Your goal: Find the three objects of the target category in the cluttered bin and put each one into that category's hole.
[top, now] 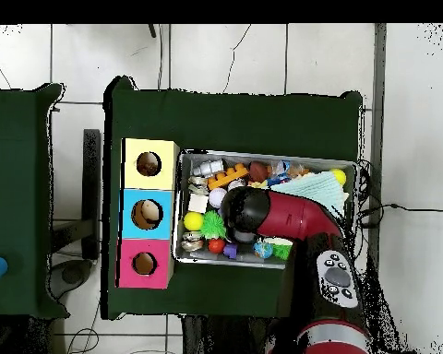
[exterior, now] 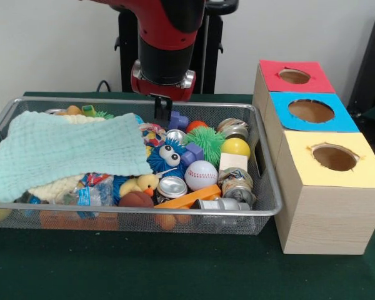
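Observation:
The wire mesh bin (exterior: 144, 211) sits on the green table, full of clutter. A mint-green waffle-knit cloth (exterior: 62, 150) lies spread over its left half. A cream waffle-knit cloth (exterior: 55, 186) shows from under the mint cloth's front edge. The dotted white cloth is hidden. My gripper (exterior: 163, 110) hangs over the bin's far middle, just right of the mint cloth and above the toys. The yellow-topped box's hole (exterior: 334, 157) is at the right, nearest the camera. In the overhead view my arm covers the middle of the bin (top: 262, 263); the mint cloth (top: 321, 192) and the yellow hole (top: 149, 164) show.
A fuzzy blue toy with eyes (exterior: 169, 156), a baseball (exterior: 201, 174), a green spiky ball (exterior: 206, 139), a yellow ball (exterior: 235, 147), cans (exterior: 172, 186) and a rubber duck (exterior: 147, 183) fill the bin's right half. The blue-topped box (exterior: 311, 111) and the red-topped box (exterior: 294, 76) stand behind the yellow one.

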You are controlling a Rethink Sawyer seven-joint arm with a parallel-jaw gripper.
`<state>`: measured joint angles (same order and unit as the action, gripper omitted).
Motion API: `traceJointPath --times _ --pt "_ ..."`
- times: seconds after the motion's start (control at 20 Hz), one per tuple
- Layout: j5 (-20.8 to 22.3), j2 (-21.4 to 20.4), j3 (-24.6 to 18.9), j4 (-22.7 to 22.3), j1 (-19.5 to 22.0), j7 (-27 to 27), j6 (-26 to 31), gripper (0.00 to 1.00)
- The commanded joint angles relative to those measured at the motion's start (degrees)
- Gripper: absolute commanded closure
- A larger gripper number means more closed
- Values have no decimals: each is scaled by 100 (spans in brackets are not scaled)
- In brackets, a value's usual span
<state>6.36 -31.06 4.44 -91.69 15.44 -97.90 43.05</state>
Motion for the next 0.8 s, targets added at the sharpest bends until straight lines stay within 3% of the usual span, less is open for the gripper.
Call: traceJointPath --times 0.05,0.3,0.8 --pt "-254 200 -502 -235 -87 -608 465 100" --pt "-137 123 -289 -56 -212 -640 484 100" --pt "-19 241 -96 -101 -347 -779 -12 100"
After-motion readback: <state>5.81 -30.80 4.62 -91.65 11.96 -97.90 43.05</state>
